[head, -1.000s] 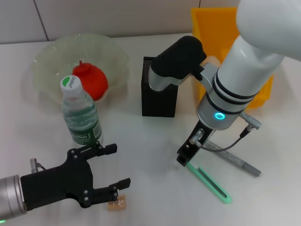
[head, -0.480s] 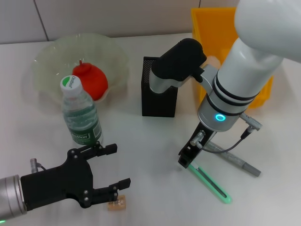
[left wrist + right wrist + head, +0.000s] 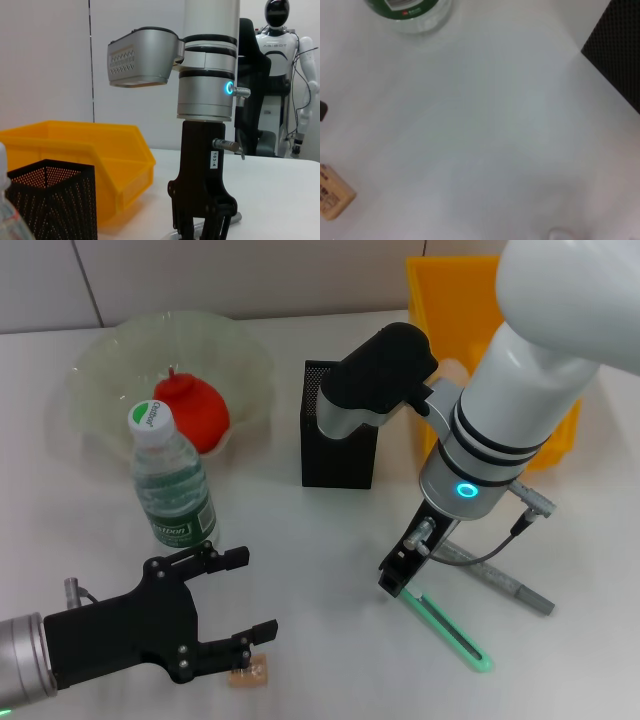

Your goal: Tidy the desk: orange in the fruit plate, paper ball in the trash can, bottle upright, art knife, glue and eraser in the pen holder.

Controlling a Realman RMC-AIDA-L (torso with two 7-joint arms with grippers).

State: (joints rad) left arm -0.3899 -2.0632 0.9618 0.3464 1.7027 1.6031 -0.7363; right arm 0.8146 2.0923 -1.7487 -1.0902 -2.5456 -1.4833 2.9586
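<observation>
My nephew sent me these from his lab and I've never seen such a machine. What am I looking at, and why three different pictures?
It is a two-armed robot tidying a white desk. One picture looks down from its head; the others come from cameras on each wrist. The left gripper, open and holding nothing, hovers by a small eraser. The right gripper reaches down at a green art knife beside a grey glue stick. Also there: an upright bottle, an orange in the fruit plate, a black pen holder and a yellow bin.

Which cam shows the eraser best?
Right wrist view: the eraser is clear and unobstructed at the frame's edge. Head view shows it partly hidden beside the left gripper. Left wrist view doesn't show it.
</observation>
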